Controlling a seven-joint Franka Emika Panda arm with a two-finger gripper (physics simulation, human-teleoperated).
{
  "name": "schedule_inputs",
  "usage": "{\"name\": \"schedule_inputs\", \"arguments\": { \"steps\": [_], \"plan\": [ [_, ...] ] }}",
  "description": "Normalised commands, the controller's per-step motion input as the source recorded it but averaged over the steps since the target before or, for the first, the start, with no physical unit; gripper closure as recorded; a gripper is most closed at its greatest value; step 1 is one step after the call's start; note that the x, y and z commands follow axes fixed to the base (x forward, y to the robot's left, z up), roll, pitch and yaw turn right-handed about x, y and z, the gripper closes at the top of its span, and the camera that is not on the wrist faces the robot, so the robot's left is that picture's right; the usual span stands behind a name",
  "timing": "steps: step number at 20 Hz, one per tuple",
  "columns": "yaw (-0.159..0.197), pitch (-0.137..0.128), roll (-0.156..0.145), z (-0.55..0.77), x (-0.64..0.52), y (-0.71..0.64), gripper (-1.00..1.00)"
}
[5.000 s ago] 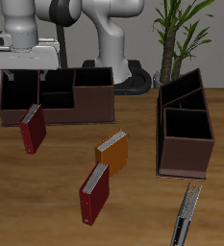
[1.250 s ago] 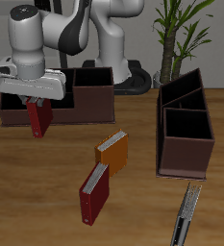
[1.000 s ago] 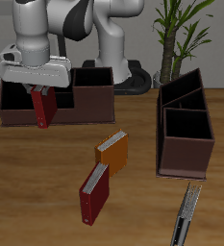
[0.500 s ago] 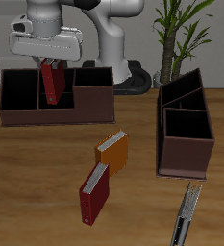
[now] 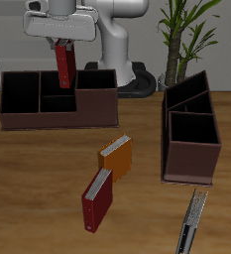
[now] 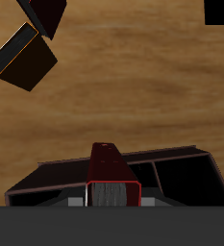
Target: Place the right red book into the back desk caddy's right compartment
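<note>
Wooden table [image 5: 48, 189], pincer [image 5: 62, 42] gripping dark-red right red book [image 5: 63, 65], seemingly upright

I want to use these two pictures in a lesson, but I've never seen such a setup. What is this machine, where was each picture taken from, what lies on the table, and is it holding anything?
These are simulator renders of a robot arm at a wooden table. One camera looks at it from the front and above; the other sits on the arm's wrist, looking down past the gripper. The gripper is shut on a thin red book, hanging upright above a long dark desk caddy; the wrist view shows the same book over the caddy. Also on the table: an orange book, another red book, a second dark caddy and a black book. A plant stands behind.
</note>
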Motion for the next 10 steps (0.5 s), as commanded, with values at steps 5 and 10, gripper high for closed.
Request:
{"name": "schedule_inputs", "arguments": {
  "steps": [5,10],
  "plan": [
    [0.036,0.015,0.001,0.1,-0.36,0.18,1.0],
    [0.031,-0.001,0.032,-0.01,-0.35,0.29,1.0]
  ]
}}
